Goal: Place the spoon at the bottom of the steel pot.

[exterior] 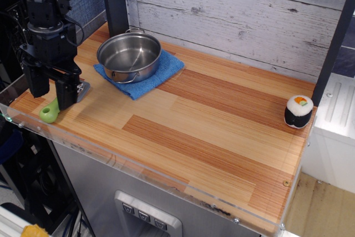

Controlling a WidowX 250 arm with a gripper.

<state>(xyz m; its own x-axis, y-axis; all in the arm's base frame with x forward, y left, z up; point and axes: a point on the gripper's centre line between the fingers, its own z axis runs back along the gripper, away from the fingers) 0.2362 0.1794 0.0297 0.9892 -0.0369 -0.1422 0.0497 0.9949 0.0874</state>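
Wood tabletop (222,120): gripper (52,88) fingers apart, spoon (54,109) lying loose near front-left edge — we risk nudging it off, pot (130,56) unreached.

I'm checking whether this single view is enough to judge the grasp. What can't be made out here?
- Spoon: only the green handle end and a sliver of the grey head show; the gripper covers the middle.
- Whether the fingers touch the spoon: hidden by the gripper's body.
- Steel pot: near inner wall hidden by its rim.
- Arm: cut off by the top-left edge.
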